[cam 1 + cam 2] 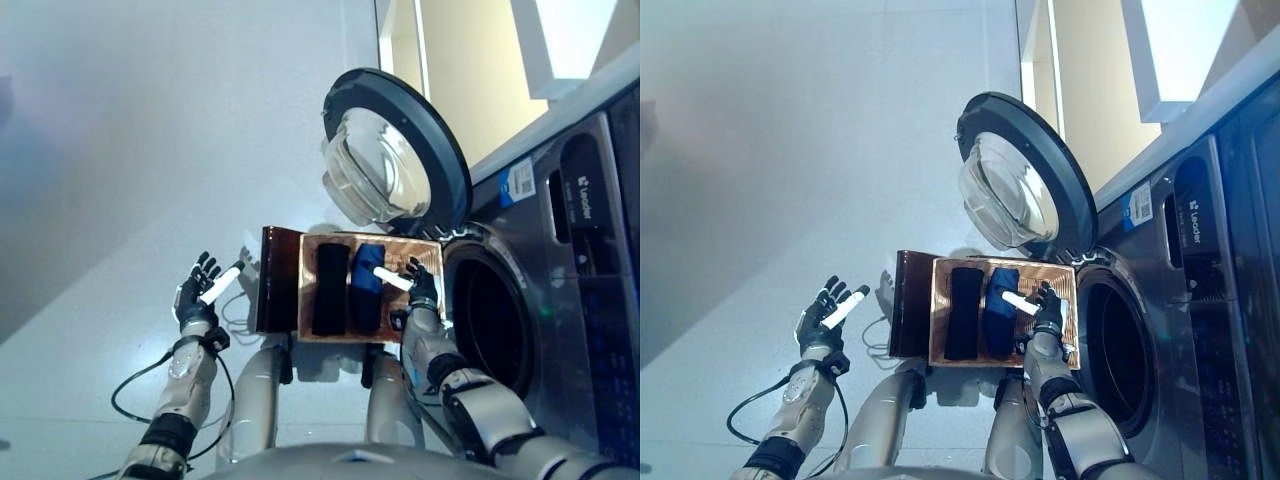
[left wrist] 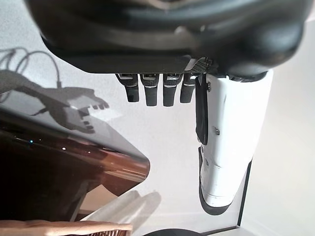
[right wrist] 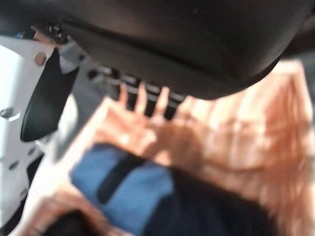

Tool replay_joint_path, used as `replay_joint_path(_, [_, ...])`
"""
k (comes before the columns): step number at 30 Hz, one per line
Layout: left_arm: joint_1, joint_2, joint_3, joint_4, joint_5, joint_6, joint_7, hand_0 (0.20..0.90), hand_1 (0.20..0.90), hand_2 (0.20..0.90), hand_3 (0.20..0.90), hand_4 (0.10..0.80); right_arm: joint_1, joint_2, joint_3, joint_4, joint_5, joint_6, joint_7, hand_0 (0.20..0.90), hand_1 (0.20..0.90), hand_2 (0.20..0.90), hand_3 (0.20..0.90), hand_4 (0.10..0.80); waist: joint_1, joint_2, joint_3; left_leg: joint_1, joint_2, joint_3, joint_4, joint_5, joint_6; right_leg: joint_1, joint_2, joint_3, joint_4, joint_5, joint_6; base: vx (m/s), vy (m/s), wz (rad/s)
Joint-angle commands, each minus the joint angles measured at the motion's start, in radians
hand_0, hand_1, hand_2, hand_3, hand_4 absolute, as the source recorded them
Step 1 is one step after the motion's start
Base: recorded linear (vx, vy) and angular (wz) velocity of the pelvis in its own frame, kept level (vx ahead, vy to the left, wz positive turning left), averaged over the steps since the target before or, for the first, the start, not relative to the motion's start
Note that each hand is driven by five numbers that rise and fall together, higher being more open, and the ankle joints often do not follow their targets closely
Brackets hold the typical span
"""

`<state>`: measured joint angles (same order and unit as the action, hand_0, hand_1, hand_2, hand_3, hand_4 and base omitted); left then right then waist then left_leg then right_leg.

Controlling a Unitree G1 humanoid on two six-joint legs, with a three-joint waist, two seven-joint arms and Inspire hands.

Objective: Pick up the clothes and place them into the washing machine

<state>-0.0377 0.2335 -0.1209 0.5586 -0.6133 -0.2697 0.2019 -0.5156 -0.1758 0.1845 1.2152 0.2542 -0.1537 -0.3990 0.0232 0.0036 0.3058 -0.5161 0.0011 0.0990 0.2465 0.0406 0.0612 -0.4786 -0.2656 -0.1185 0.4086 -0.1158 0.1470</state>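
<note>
Washing machine [image 1: 560, 300] door [image 1: 400, 150] open, drum looks empty. Box [image 1: 425, 255] just beside the drum opening holds black garment [image 1: 330, 290] and blue garment [image 1: 366, 285]: nothing loaded yet. Right hand [image 1: 420, 285] spread over the blue one, not gripping. Left hand [image 1: 198, 292] spread, clear of box.

laundry rm | front-load washing machine [image 1: 560, 300] w/ door [image 1: 395, 150] open | pale smooth floor [image 1: 150, 150]

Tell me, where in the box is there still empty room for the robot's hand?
The copper box has a bare strip by the washing machine, where the right hand hovers. It is crowded toward the robot's left: the blue cloth and the black cloth lie close together there.
</note>
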Motion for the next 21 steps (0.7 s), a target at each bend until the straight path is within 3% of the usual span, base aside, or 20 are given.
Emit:
replay_joint_path(1, [-0.013,0.033,0.03,-0.088,0.051,-0.08,0.001,0.9,0.9,0.9,0.9,0.8,-0.039,-0.086,0.045,-0.002,-0.149,0.015,-0.056,0.9,0.9,0.9,0.9,0.8,0.024,0.017,-0.03,-0.066,0.063,-0.06,0.237,-0.142,-0.106,-0.049,-0.02,0.032,-0.048,0.162,-0.015,-0.081,0.029,0.05])
replay_joint_path(12, [-0.007,0.03,0.038,-0.121,0.057,-0.062,0.005,0.9,0.9,0.9,0.9,0.8,-0.043,-0.067,0.039,-0.002,-0.14,0.02,-0.048,0.9,0.9,0.9,0.9,0.8,0.019,0.028,-0.012,-0.174,0.078,-0.059,0.437,-0.217,-0.09,-0.175,-0.009,0.054,0.172,0.069,-0.043,-0.057,0.027,0.03])
replay_joint_path(21, [-0.002,0.028,0.019,-0.121,0.049,-0.055,0.007,0.9,0.9,0.9,0.9,0.8,-0.055,-0.002,0.034,0.068,-0.118,0.034,-0.067,0.9,0.9,0.9,0.9,0.8,0.035,0.031,-0.022,-0.185,0.074,-0.059,0.481,-0.243,-0.08,-0.185,-0.015,0.054,0.212,0.045,-0.045,-0.002,0.008,0.0])
